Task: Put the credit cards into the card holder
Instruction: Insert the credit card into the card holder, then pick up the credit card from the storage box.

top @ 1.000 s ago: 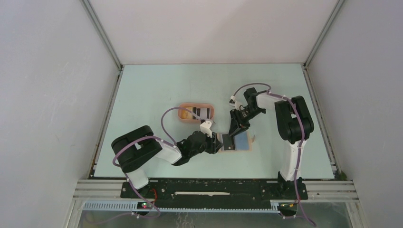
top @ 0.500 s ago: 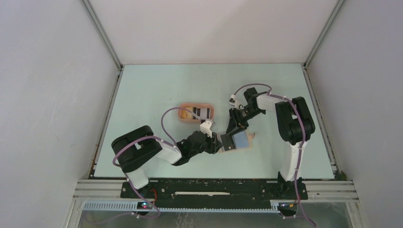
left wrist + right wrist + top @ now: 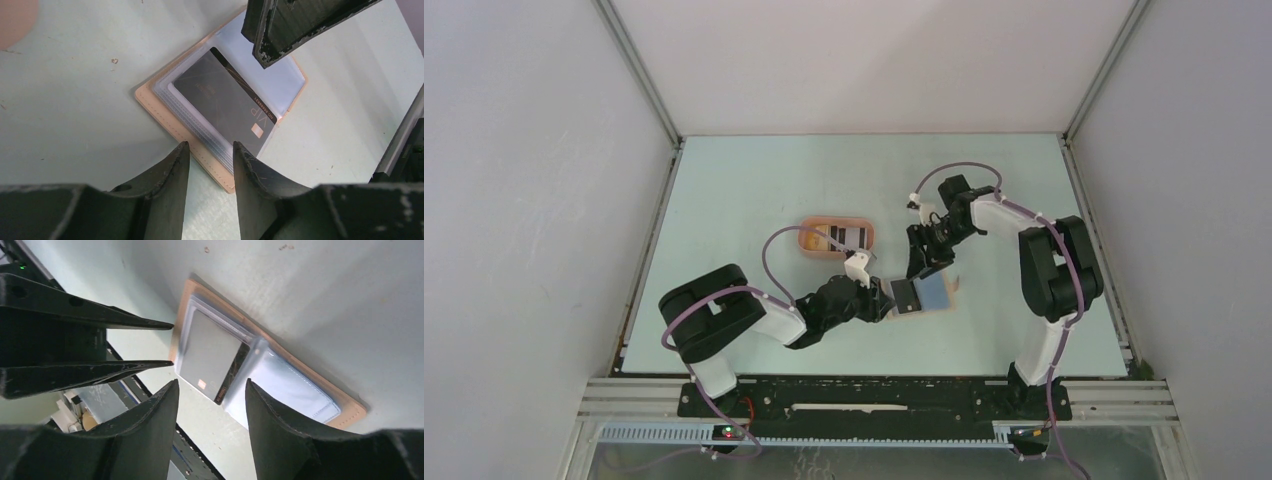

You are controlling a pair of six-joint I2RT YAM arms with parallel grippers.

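The tan card holder (image 3: 948, 290) lies open on the table, with clear sleeves inside. A black card (image 3: 906, 295) sits in its left half, seen close in the left wrist view (image 3: 225, 102) and the right wrist view (image 3: 210, 355). My left gripper (image 3: 887, 299) is partly closed at the holder's near-left corner (image 3: 220, 175), fingertips on either side of its edge. My right gripper (image 3: 922, 268) is open and empty, just above and behind the holder (image 3: 350, 407). A striped card (image 3: 854, 237) and a yellow-orange card (image 3: 816, 241) lie in the tray.
The peach-orange oval tray (image 3: 839, 220) stands just behind and left of the holder, close to the left wrist. Enclosure walls with metal rails border the table on the left, right and back. The right fingers (image 3: 280, 30) hang over the holder's far half.
My right gripper has lifted off the black card and opened wider. The holder tipped and shifted slightly, then settled. The right elbow swung outward. The left gripper stayed put.
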